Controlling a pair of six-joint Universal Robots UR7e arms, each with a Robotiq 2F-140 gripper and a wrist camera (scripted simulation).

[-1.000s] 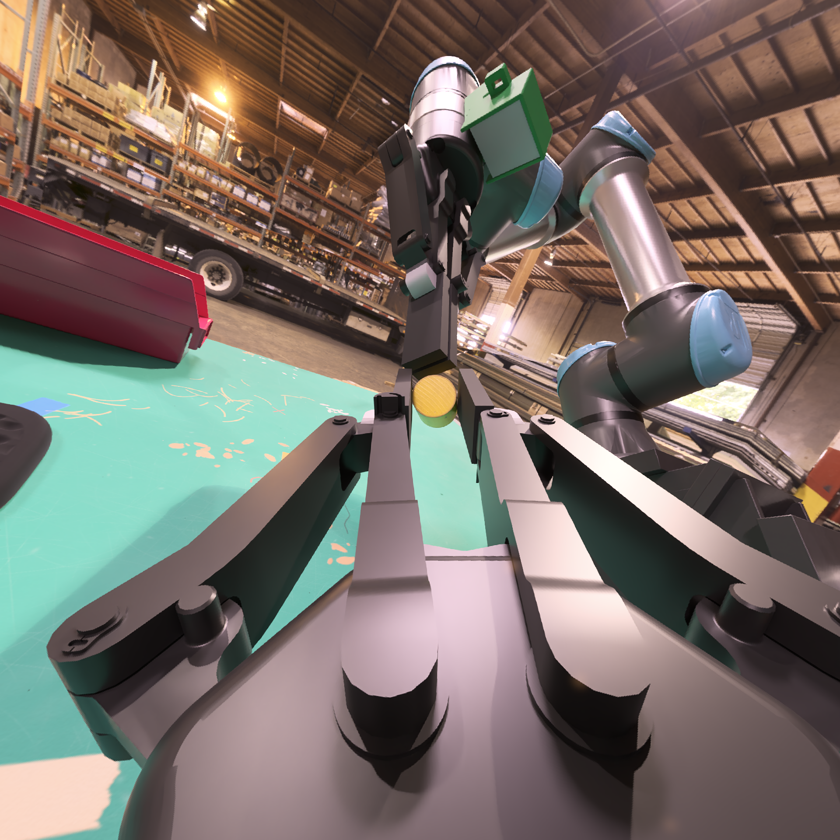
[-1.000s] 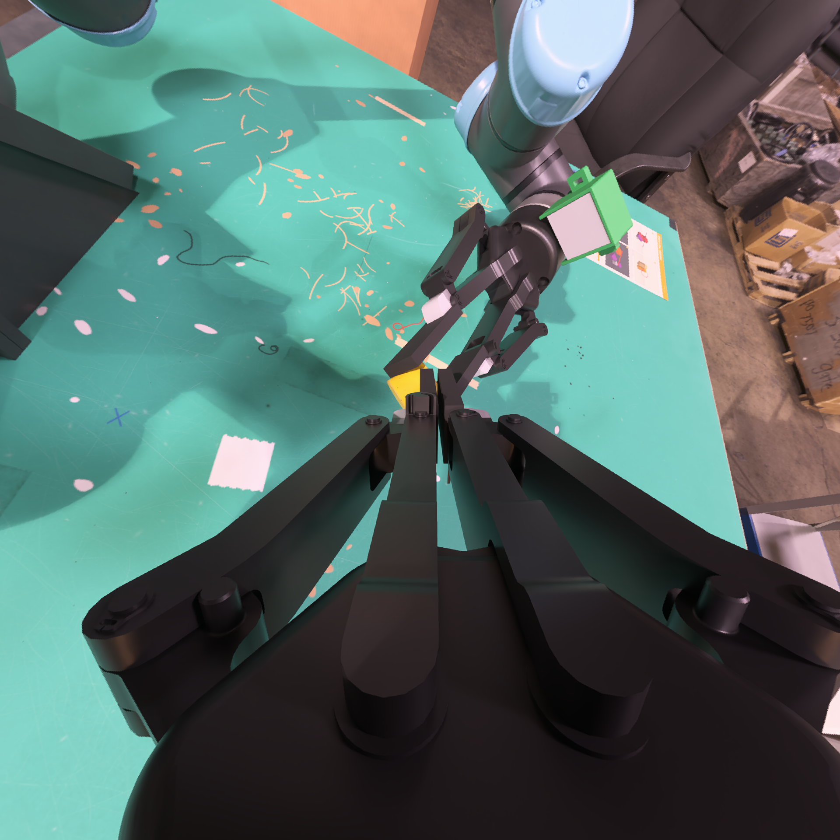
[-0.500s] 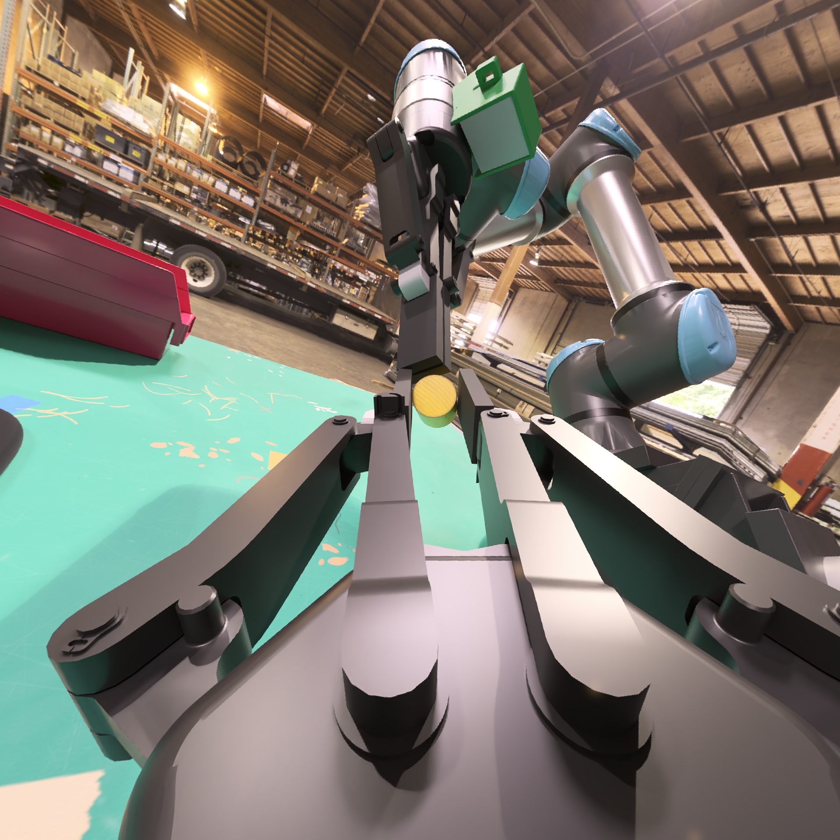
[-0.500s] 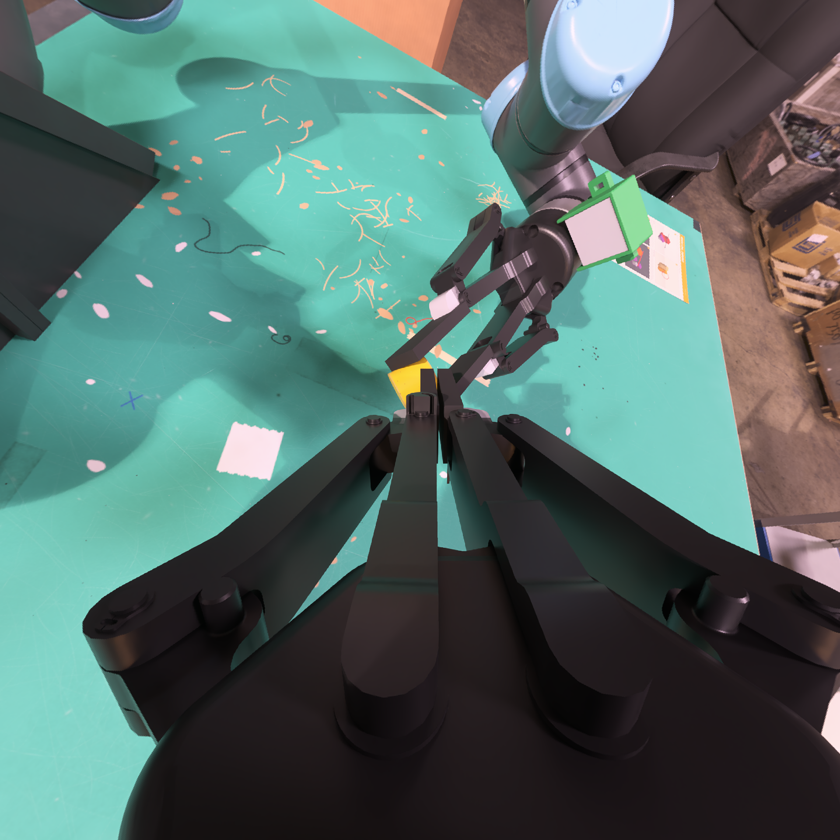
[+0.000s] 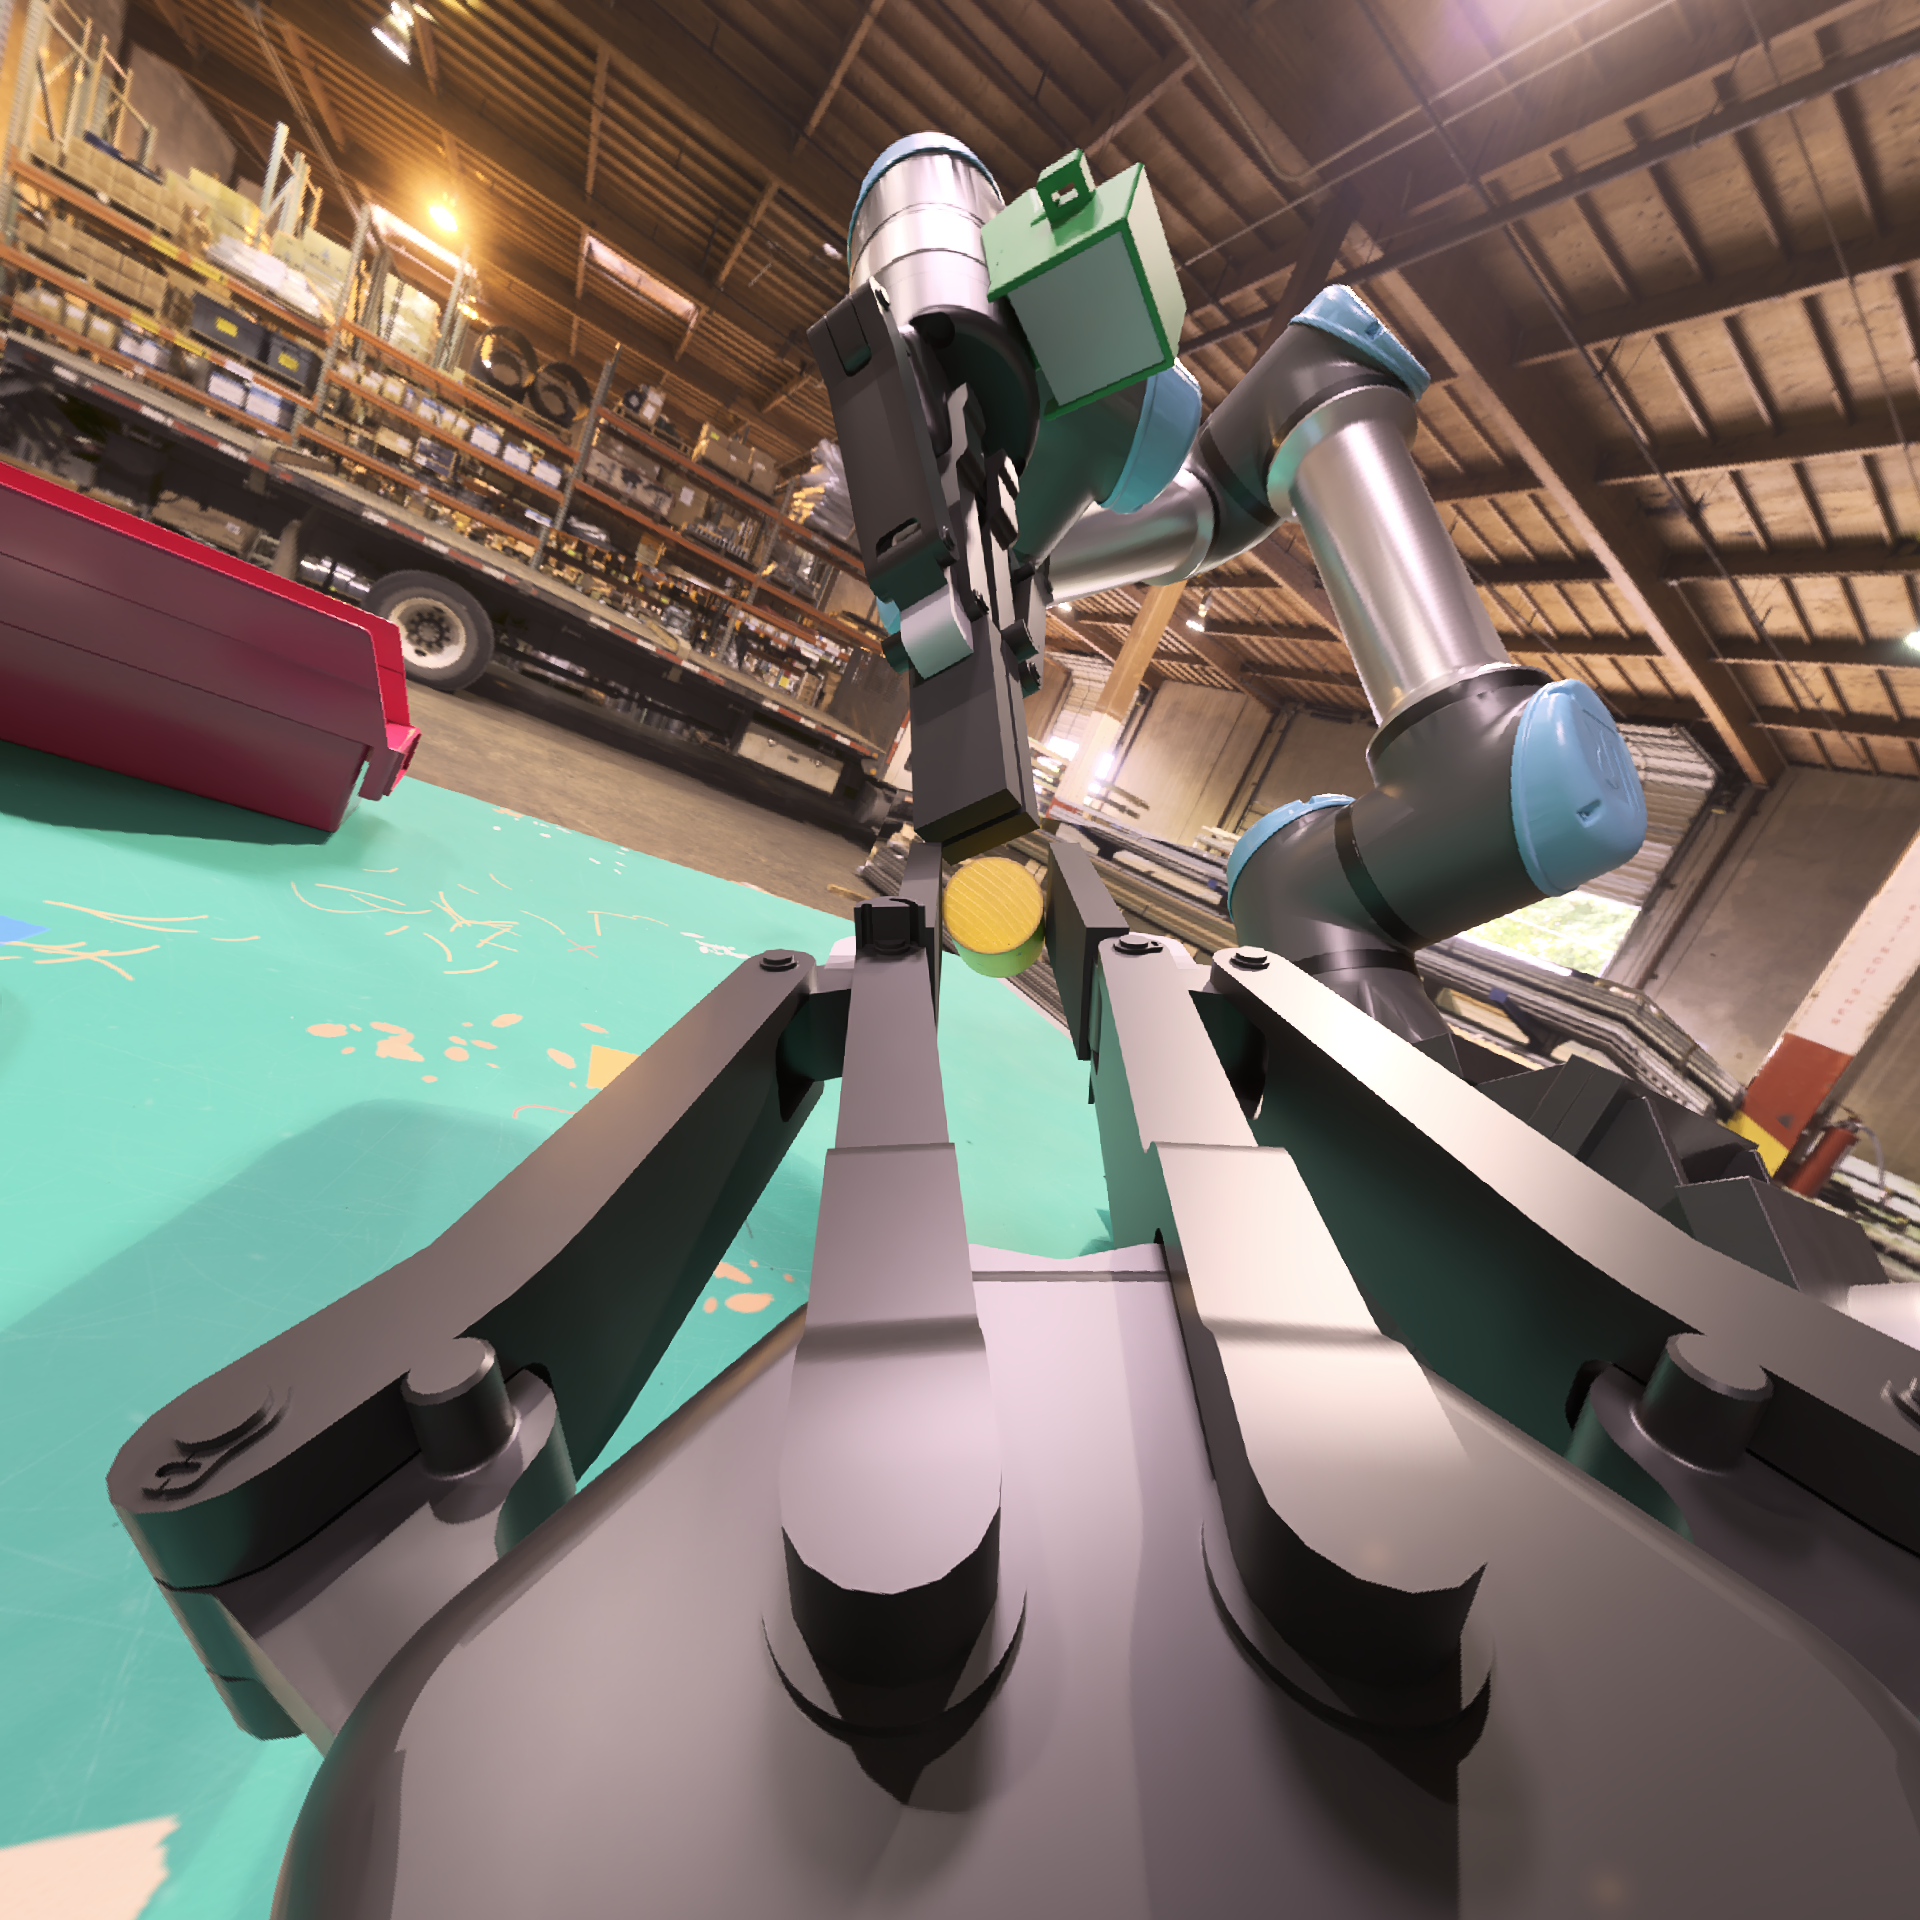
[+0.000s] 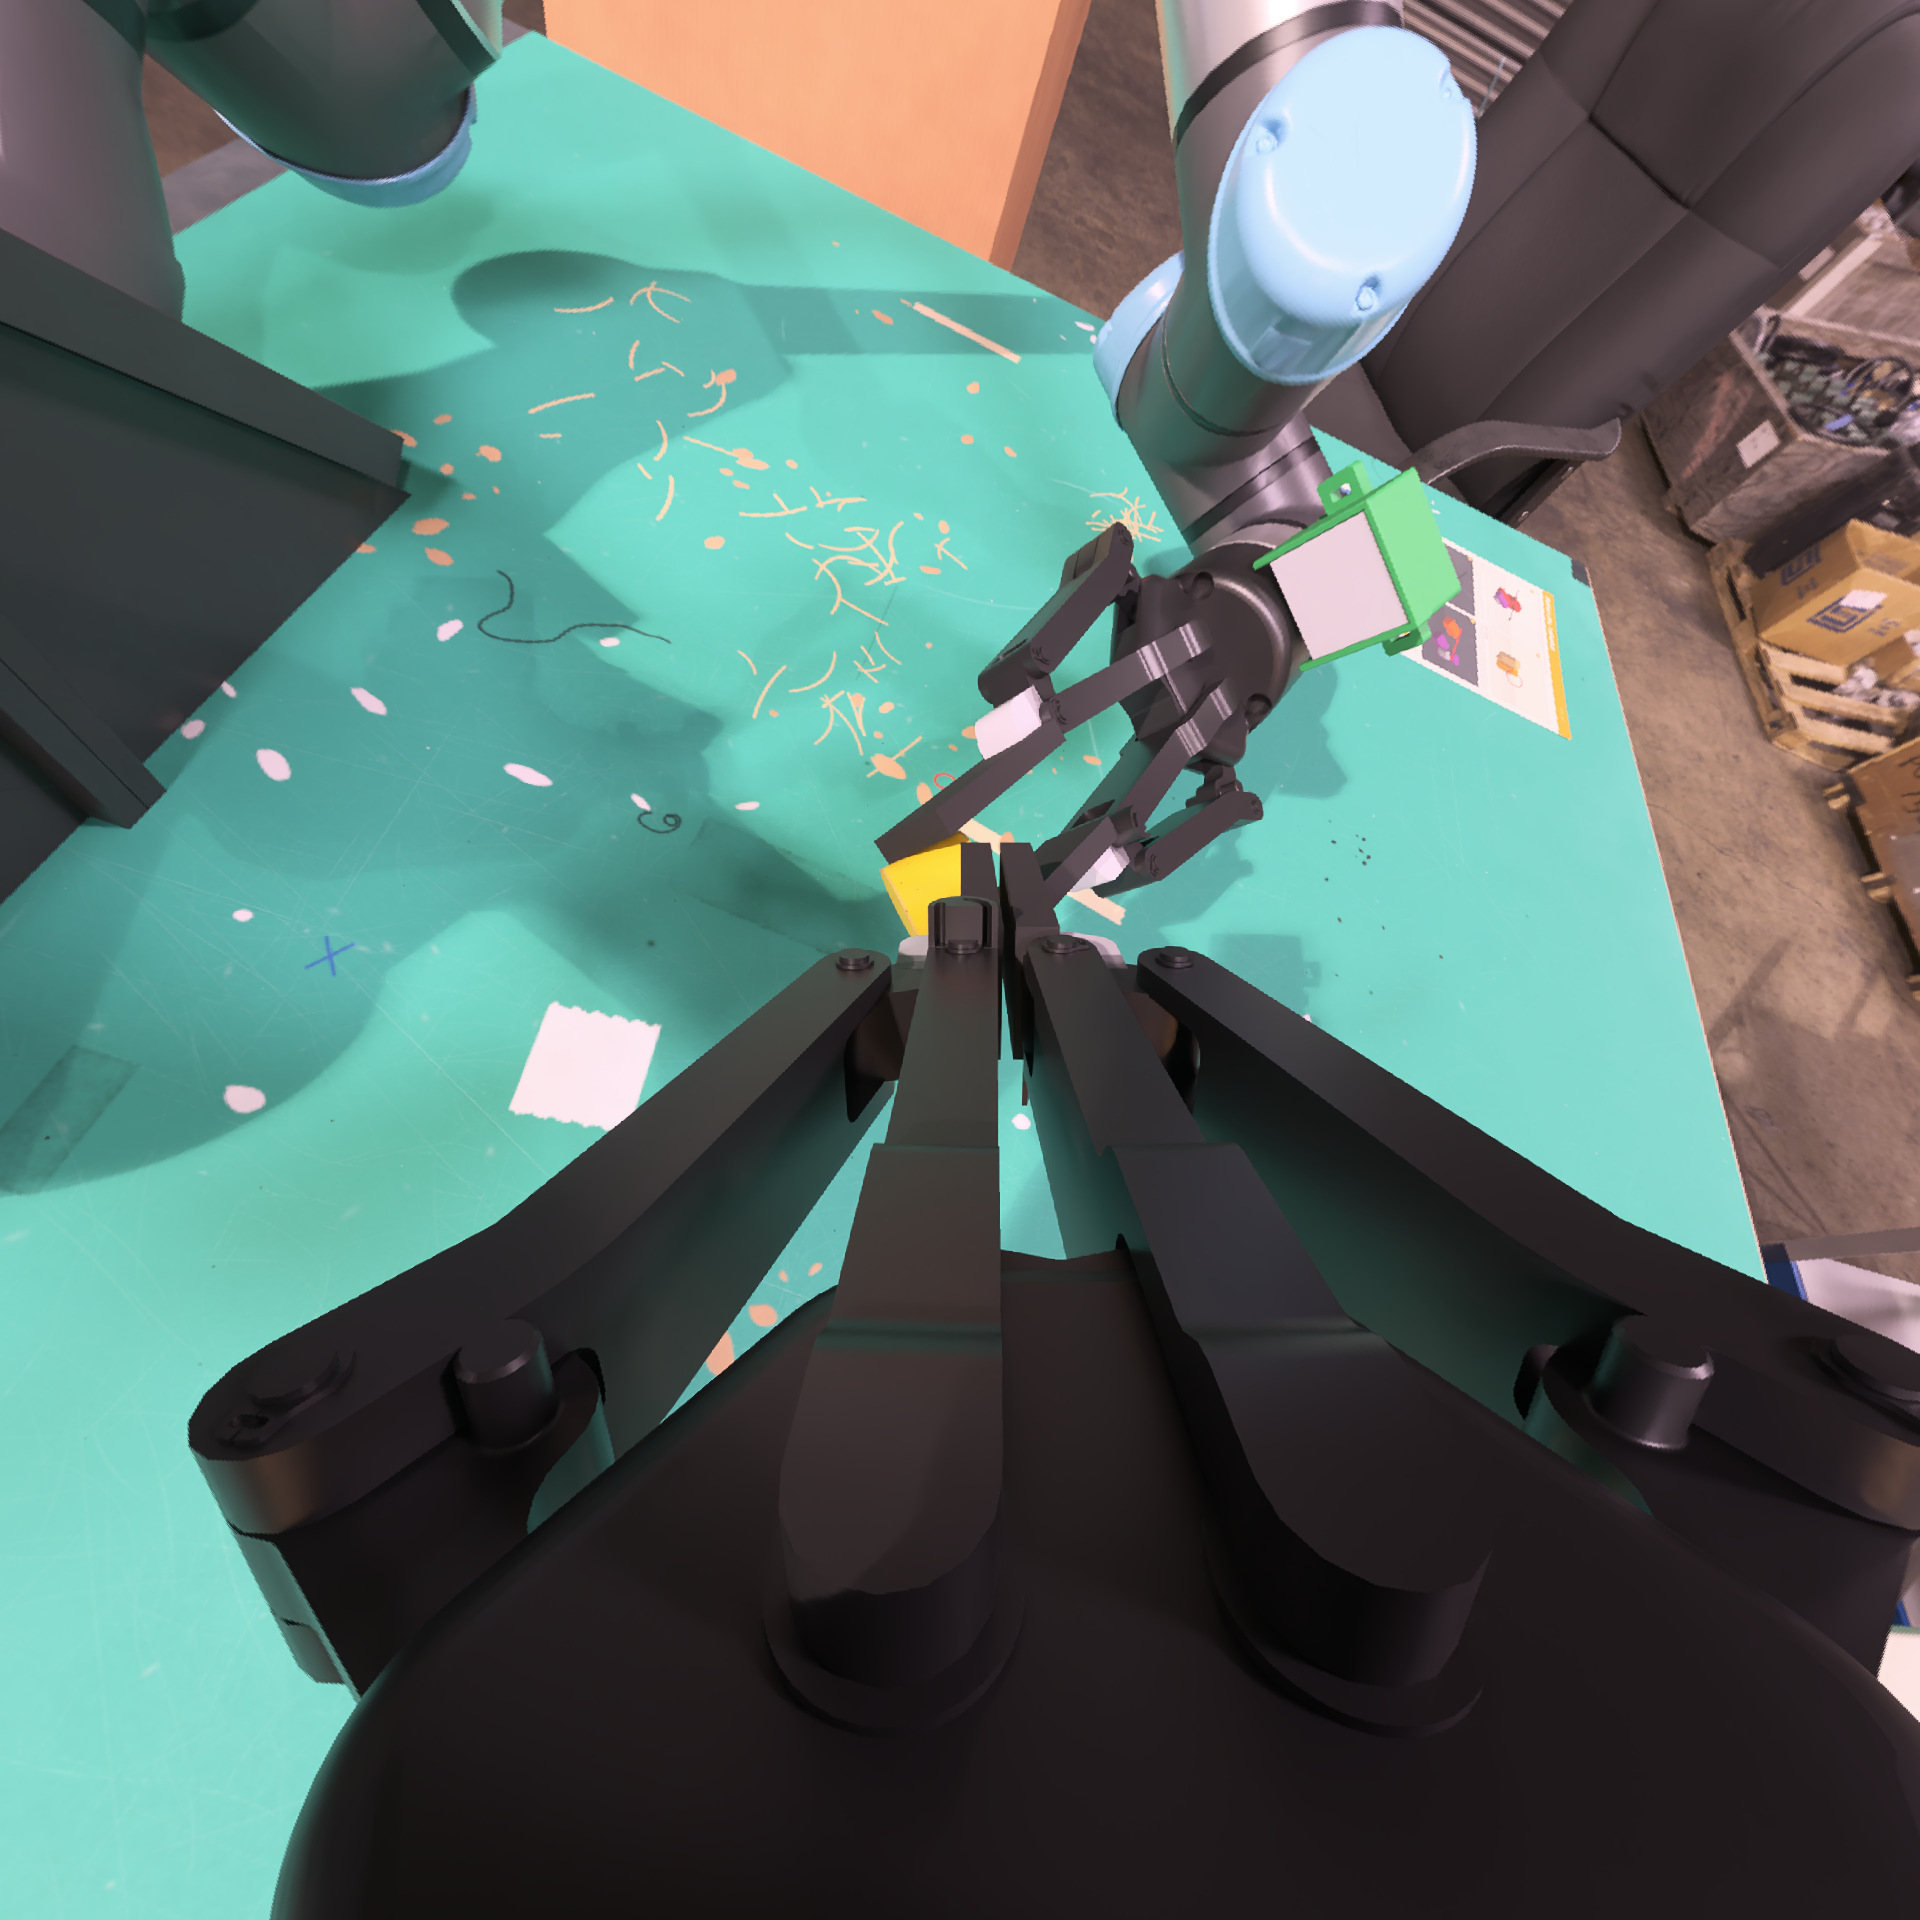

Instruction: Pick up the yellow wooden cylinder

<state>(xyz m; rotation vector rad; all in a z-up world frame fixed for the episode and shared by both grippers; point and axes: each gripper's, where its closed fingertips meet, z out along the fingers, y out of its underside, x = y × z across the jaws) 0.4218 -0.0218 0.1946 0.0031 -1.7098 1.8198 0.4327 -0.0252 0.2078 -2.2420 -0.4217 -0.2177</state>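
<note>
Cylinder (image 5: 992,902), yellow, wooden, is sitting between the jaws of the left gripper (image 5: 995,914), round end face turned toward the wrist camera; the fingers are pressing close on either side, so the left gripper looks clenched on it. From the right wrist view the cylinder (image 6: 920,878) is showing just past the fingertips of the right gripper (image 6: 992,883), whose jaws are drawn nearly together with only a thin slit between, gripping nothing visible. The cylinder is riding clear of the green table (image 6: 312,1039). Judging the step as grasp made, cylinder lifted. Next move is calling for the left grip to be kept firm, while the right gripper, hanging just above the cylinder, is needing to keep out of the path.
</note>
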